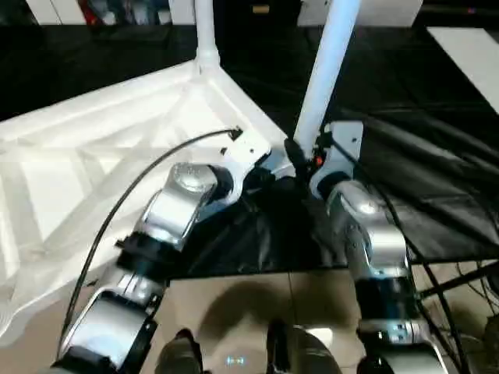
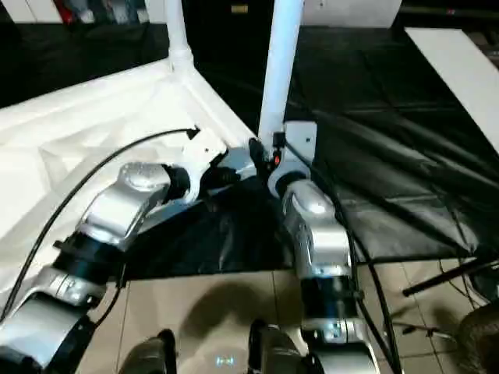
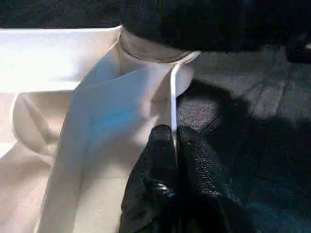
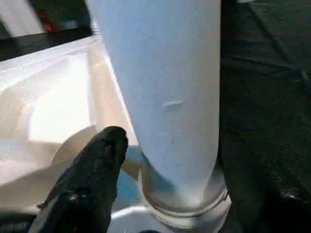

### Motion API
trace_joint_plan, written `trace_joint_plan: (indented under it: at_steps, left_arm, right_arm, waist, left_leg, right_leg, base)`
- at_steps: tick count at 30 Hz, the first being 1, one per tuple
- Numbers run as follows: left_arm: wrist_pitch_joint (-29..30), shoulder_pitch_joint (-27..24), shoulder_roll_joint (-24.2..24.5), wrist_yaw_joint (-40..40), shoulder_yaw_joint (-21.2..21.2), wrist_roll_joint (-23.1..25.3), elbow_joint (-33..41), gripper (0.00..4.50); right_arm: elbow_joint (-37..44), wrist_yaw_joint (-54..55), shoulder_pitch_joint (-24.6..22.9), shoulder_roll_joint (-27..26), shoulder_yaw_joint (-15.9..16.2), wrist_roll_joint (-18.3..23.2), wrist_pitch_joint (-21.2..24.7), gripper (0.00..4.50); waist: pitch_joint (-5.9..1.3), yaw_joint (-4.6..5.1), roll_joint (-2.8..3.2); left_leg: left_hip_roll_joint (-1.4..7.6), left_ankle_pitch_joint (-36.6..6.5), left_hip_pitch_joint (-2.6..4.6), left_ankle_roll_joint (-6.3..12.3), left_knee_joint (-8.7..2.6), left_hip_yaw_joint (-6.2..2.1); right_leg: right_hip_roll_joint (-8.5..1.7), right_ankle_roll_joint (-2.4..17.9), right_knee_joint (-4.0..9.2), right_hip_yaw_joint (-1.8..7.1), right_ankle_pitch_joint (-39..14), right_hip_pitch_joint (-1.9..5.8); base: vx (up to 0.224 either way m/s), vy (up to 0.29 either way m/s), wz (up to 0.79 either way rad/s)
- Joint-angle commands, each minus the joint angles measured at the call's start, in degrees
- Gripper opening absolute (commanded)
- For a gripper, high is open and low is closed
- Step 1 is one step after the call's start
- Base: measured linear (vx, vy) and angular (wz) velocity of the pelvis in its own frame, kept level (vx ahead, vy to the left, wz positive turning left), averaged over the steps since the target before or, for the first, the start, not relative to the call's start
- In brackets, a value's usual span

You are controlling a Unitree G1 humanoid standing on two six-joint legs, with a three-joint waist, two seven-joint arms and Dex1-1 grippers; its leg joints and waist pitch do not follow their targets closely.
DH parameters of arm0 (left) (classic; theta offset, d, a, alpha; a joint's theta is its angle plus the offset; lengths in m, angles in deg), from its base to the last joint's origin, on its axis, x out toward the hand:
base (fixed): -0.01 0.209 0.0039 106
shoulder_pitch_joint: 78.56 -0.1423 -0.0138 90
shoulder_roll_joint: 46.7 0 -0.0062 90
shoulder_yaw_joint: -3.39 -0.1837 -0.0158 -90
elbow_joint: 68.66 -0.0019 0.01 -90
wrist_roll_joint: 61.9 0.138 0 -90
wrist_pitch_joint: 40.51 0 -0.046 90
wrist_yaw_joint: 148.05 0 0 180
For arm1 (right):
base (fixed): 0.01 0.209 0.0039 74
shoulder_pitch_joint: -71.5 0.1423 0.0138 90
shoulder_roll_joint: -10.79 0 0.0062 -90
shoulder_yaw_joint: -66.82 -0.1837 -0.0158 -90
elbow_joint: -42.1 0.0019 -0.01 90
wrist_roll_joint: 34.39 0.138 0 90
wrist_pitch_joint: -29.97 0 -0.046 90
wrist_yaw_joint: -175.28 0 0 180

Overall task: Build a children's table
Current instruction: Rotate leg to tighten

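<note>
I am working over the upturned table top (image 1: pixel 86 164), which lies ribbed side up on the black-covered worktable, one leg (image 1: pixel 204 31) already standing in its far corner socket. The move ahead turns on the nearer leg (image 1: pixel 327 70): its long axis runs almost straight up, leaning slightly away from the top, with its foot seated in the round socket (image 4: pixel 182 206) at the near right corner. My right gripper (image 1: pixel 306 160) sits at the base of that leg, right beside the socket, and is the closer of my two hands to it. One black finger (image 4: pixel 90 179) stands just beside the leg, with the white shaft between the jaws; I cannot tell whether they are bearing on it or merely straddling it. My left gripper (image 3: pixel 176 160) is pinched narrow on the thin edge wall of the top, next to the same corner, steadying it. I judge the next push must follow the leg's axis, down into the socket.
</note>
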State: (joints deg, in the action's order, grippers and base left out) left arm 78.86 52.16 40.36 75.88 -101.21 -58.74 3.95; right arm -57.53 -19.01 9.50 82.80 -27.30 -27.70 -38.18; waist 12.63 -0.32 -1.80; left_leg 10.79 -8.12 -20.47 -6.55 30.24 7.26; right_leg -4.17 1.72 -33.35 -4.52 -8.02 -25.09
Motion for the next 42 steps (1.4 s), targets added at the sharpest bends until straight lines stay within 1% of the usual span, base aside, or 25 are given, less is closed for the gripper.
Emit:
trace_joint_plan:
  at_steps: [1,3,4,5,7,10,11,12,14,15,16,17,18,19,20,21,22,23,24,25,26,31,33,40,42]
  left_arm:
    - [-1.35,-2.25,1.38,3.05,-1.6,-0.06,-0.27,0.0]
    - [-2.53,-2.69,2.45,4.89,-1.96,-0.17,-0.03,0.0]
    - [-3.51,-3.08,3.8,6.98,-2.42,-0.51,0.17,0.0]
    - [-3.64,-3.14,4.03,7.32,-2.49,-0.58,0.21,0.0]
    - [-5.6,-3.64,6.82,11.27,-3.46,-1.1,0.1,0.0]
    - [-9.13,-3.73,9.23,15.47,-4.52,-1.45,-0.58,0.0]
    - [-9.25,-3.73,9.35,15.76,-4.57,-1.5,-0.61,0.0]
    - [-12.76,-3.81,11.24,20.54,-5.58,-2.01,-1.07,0.0]
    - [-15.57,-3.87,13.18,25.36,-6.71,-2.54,-1.44,0.0]
    - [-15.86,-3.87,13.62,26.37,-6.95,-2.66,-1.51,0.0]
    - [-17.71,-3.8,14.68,28.81,-7.71,-2.74,-1.98,0.0]
    - [-20.22,-3.72,15.82,31.77,-8.66,-2.8,-2.69,0.0]
    - [-20.49,-3.71,15.93,32.09,-8.75,-2.82,-2.78,0.0]
    - [-22.65,-3.55,16.86,35.12,-9.53,-3.15,-3.41,0.0]
    - [-22.7,-3.55,16.88,35.2,-9.55,-3.16,-3.42,0.0]
    - [-23.6,-3.47,17.26,36.54,-9.92,-3.29,-3.62,0.0]
    - [-25.8,-3.04,17.98,39.91,-10.68,-3.7,-4.06,0.0]
    - [-25.88,-3.02,17.99,40.01,-10.69,-3.71,-4.1,0.0]
    - [-27.59,-2.48,18.34,42.32,-11.14,-3.84,-4.86,0.0]
    - [-28.12,-2.29,18.47,43.11,-11.36,-3.83,-5.07,0.0]
    - [-28.3,-2.23,18.53,43.36,-11.45,-3.81,-5.11,0.0]
    - [-30.89,-1.34,18.68,46.97,-12.44,-3.93,-6.06,0.0]
    - [-31.49,-1.13,18.53,47.7,-12.67,-4.0,-6.23,0.0]
    - [-32.82,-0.68,17.57,48.57,-14.16,-5.06,-6.4,0.0]
    - [-32.96,-0.56,17.5,48.57,-14.36,-5.14,-6.53,0.0]
  right_arm:
    - [0.25,-4.22,-2.01,1.34,0.86,1.72,0.57,3.5]
    - [1.35,-7.38,-2.78,3.12,0.64,2.58,-0.1,3.61]
    - [2.67,-11.43,-3.76,5.76,0.55,3.68,-0.34,3.71]
    - [2.89,-12.1,-3.93,6.21,0.53,3.86,-0.35,3.81]
    - [4.75,-19.79,-5.57,11.99,0.42,5.79,-0.77,4.01]
    - [5.07,-26.29,-6.22,16.99,0.75,7.53,-1.54,4.22]
    - [5.08,-26.72,-6.23,17.25,0.78,7.62,-1.59,4.31]
    - [5.1,-32.77,-6.24,20.87,1.33,8.6,-2.34,4.44]
    - [5.17,-38.89,-6.04,24.18,2.27,9.42,-3.25,4.44]
    - [5.2,-40.32,-5.97,24.92,2.56,9.62,-3.46,4.44]
    - [5.22,-43.83,-5.8,26.55,3.39,10.19,-3.77,4.44]
    - [5.16,-48.18,-5.58,28.35,4.73,10.63,-4.59,4.44]
    - [5.13,-48.64,-5.55,28.53,4.89,10.66,-4.68,4.44]
    - [4.66,-52.53,-5.15,30.11,6.43,11.13,-5.78,4.44]
    - [4.65,-52.61,-5.14,30.15,6.47,11.14,-5.81,4.44]
    - [4.37,-54.16,-4.92,30.69,7.11,11.27,-6.32,4.44]
    - [3.21,-58.76,-3.91,31.85,8.93,11.64,-6.8,4.44]
    - [3.16,-58.9,-3.87,31.88,8.98,11.65,-6.83,4.44]
    - [1.59,-61.9,-2.69,32.39,10.23,11.46,-7.52,4.28]
    - [0.92,-62.81,-2.19,32.48,10.68,11.28,-7.83,4.28]
    - [0.72,-63.05,-2.04,32.48,10.81,11.23,-7.95,4.1]
    - [-2.37,-67.47,0.8,32.14,13.14,11.13,-9.12,3.84]
    - [-3.1,-68.57,1.51,31.96,13.8,11.17,-9.29,3.57]
    - [-5.48,-73.49,3.47,30.63,16.75,11.78,-10.52,2.98]
    - [-5.59,-73.84,3.54,30.45,17.08,11.81,-10.51,2.82]
  waist:
    - [-4.84,-0.19,0.08]
    - [-5.29,0.01,-0.03]
    - [-5.38,-0.01,-0.04]
    - [-5.27,-0.1,-0.02]
    - [-5.22,-0.25,0.04]
    - [-4.94,-0.4,-0.08]
    - [-4.89,-0.35,-0.19]
    - [-4.71,-0.47,-0.16]
    - [-4.69,-0.48,-0.06]
    - [-4.69,-0.52,-0.16]
    - [-4.64,-0.62,-0.05]
    - [-4.63,-0.83,-0.03]
    - [-4.69,-1.06,-0.11]
    - [-4.69,-1.35,-0.07]
    - [-4.75,-1.51,-0.06]
    - [-4.84,-1.67,-0.03]
    - [-4.87,-1.69,-0.04]
    - [-4.95,-1.71,-0.09]
    - [-4.86,-1.68,-0.2]
    - [-5.0,-1.9,-0.1]
    - [-4.95,-1.86,-0.18]
    - [-4.94,-2.09,-0.48]
    - [-4.95,-2.2,-0.5]
    - [-5.14,-2.39,-0.52]
    - [-5.27,-2.65,-0.48]
  left_leg:
    - [0.48,-12.07,-0.94,3.94,-2.65,0.8]
    - [0.49,-7.8,-1.2,5.06,-2.16,1.06]
    - [0.41,-6.66,-1.33,5.41,-2.08,1.06]
    - [0.39,-5.86,-1.35,6.32,-1.97,1.22]
    - [0.48,-6.4,-1.32,7.13,-1.95,1.21]
    - [0.52,-8.74,-1.11,7.06,-1.95,1.34]
    - [0.47,-9.4,-1.15,6.79,-1.97,1.37]
    - [0.5,-10.2,-1.13,6.84,-2.01,1.21]
    - [0.69,-10.33,-0.96,6.78,-2.04,1.29]
    - [0.71,-10.53,-0.95,6.93,-2.04,1.29]
    - [0.84,-10.88,-0.72,6.97,-2.07,1.31]
    - [0.91,-11.0,-0.74,7.23,-2.07,1.26]
    - [0.95,-10.67,-0.78,7.41,-2.06,1.3]
    - [1.15,-10.36,-0.6,7.35,-2.09,1.33]
    - [1.11,-10.3,-0.53,7.48,-2.02,1.4]
    - [1.25,-9.54,-0.52,7.43,-2.04,1.42]
    - [1.26,-9.43,-0.55,7.58,-2.01,1.42]
    - [1.33,-9.1,-0.54,7.67,-1.98,1.44]
    - [1.19,-9.28,-0.66,7.91,-1.96,1.51]
    - [1.34,-9.11,-0.51,7.73,-1.86,1.6]
    - [1.33,-9.0,-0.59,7.72,-1.87,1.66]
    - [1.36,-9.05,-0.57,7.56,-1.85,1.94]
    - [1.49,-8.71,-0.51,7.65,-1.84,2.02]
    - [1.64,-7.87,-0.52,8.07,-1.74,2.1]
    - [1.7,-7.13,-0.43,8.5,-1.65,2.18]
  right_leg:
    - [-3.21,6.01,5.05,2.8,-24.38,4.17]
    - [-2.94,9.17,4.11,2.9,-15.13,4.43]
    - [-2.86,9.94,3.9,2.85,-13.06,4.64]
    - [-2.78,10.78,3.85,2.89,-10.85,4.71]
    - [-2.94,11.04,3.95,2.88,-11.45,4.89]
    - [-2.97,10.28,4.55,2.88,-16.66,4.67]
    - [-2.94,9.77,4.72,2.84,-18.8,4.61]
    - [-2.97,9.26,5.03,2.71,-20.89,4.55]
    - [-3.06,9.15,4.91,2.89,-21.58,4.37]
    - [-3.03,9.27,4.99,2.89,-21.95,4.38]
    - [-3.08,9.49,5.05,2.88,-22.39,4.14]
    - [-3.09,9.5,5.05,2.85,-22.62,4.2]
    - [-3.11,9.65,4.89,2.93,-22.04,4.25]
    - [-3.15,10.24,4.75,2.93,-21.35,4.06]
    - [-3.06,10.53,4.73,2.91,-20.95,4.01]
    - [-3.09,11.31,4.41,2.93,-19.36,4.06]
    - [-3.08,11.67,4.37,2.92,-18.73,4.07]
    - [-3.09,12.39,4.05,2.95,-17.15,4.17]
    - [-3.05,12.63,4.14,2.85,-17.2,4.2]
    - [-3.26,12.69,4.08,2.99,-17.36,4.15]
    - [-3.19,12.71,4.06,2.99,-17.3,4.16]
    - [-3.24,12.42,4.02,2.93,-18.71,4.06]
    - [-3.26,12.29,3.92,2.97,-18.39,3.98]
    - [-3.33,13.15,3.49,2.96,-16.28,3.95]
    - [-3.27,13.87,3.22,3.03,-14.16,3.93]
  base:
    - [0.0,0.0,0.0]
    - [0.026,-0.001,0.0]
    - [0.0,0.0,0.0]
    - [0.0,0.0,0.0]
    - [0.0,0.0,0.0]
    - [0.0,0.0,0.0]
    - [0.0,0.0,0.0]
    - [0.0,0.0,0.0]
    - [0.0,0.0,0.0]
    - [0.0,0.0,0.0]
    - [0.0,0.0,0.0]
    - [0.0,0.0,0.0]
    - [0.0,0.0,0.0]
    - [0.0,0.0,0.0]
    - [0.0,0.0,0.0]
    - [0.0,0.0,0.0]
    - [0.0,0.0,0.0]
    - [0.0,0.0,0.0]
    - [0.0,0.0,0.0]
    - [0.0,0.0,0.0]
    - [0.0,0.0,0.0]
    - [0.0,0.0,0.0]
    - [0.0,0.0,0.0]
    - [0.0,0.0,0.0]
    - [0.0,0.0,0.0]
